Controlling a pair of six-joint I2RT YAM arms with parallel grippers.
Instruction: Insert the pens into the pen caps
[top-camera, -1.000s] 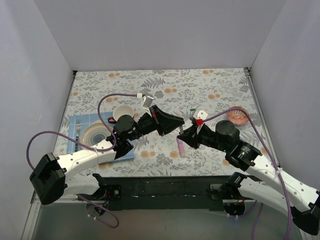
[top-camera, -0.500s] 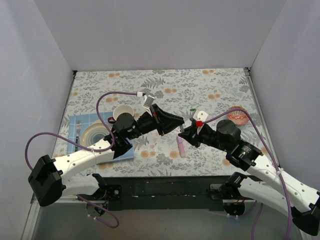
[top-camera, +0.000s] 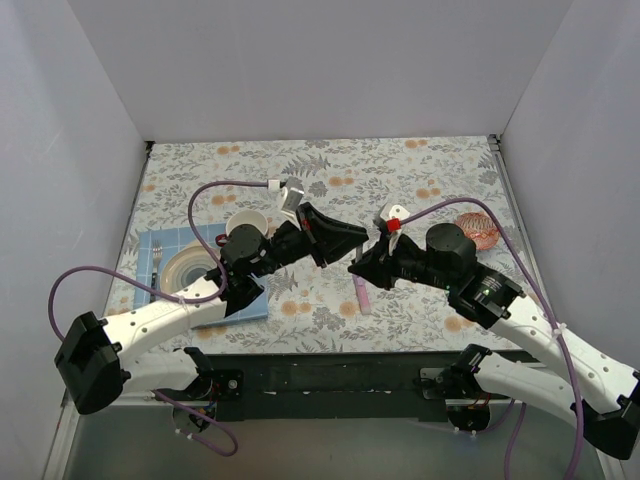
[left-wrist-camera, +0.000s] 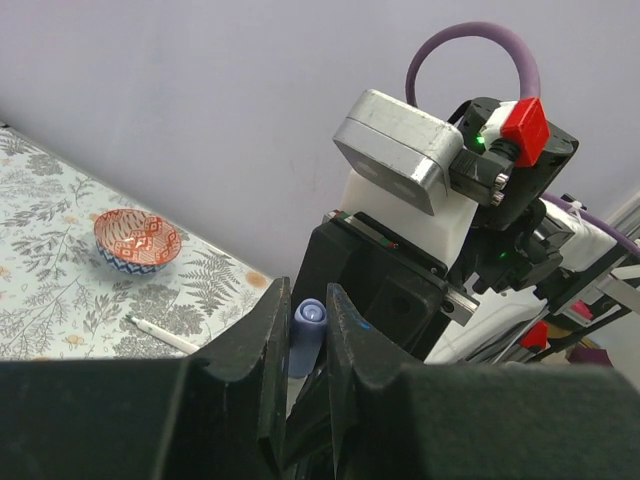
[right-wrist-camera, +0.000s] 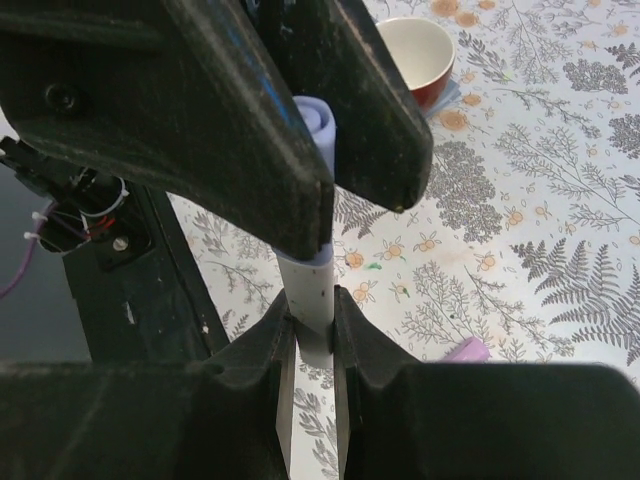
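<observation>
Both grippers meet in mid-air over the middle of the table. My left gripper (top-camera: 345, 243) (left-wrist-camera: 305, 300) is shut on a stubby purple pen cap (left-wrist-camera: 306, 335) (right-wrist-camera: 318, 125). Facing it, my right gripper (top-camera: 362, 268) (right-wrist-camera: 313, 310) is shut on a slim white pen (right-wrist-camera: 310, 285), whose upper end sits inside the cap between the left fingers (right-wrist-camera: 270, 150). A thicker pink pen (top-camera: 361, 295) (right-wrist-camera: 468, 350) lies on the cloth below them. Another thin white pen (left-wrist-camera: 160, 335) lies near the bowl.
A blue mat (top-camera: 150, 245) with a plate and a fork (top-camera: 156, 262) lies at the left, a white cup (top-camera: 246, 224) (right-wrist-camera: 415, 45) beside it. A red patterned bowl (top-camera: 478, 232) (left-wrist-camera: 137, 238) stands at the right. White walls close in the floral table (top-camera: 400, 170).
My right gripper has hardly moved with the pen, still meeting the left gripper. The left arm has shifted slightly. Both grips are unchanged.
</observation>
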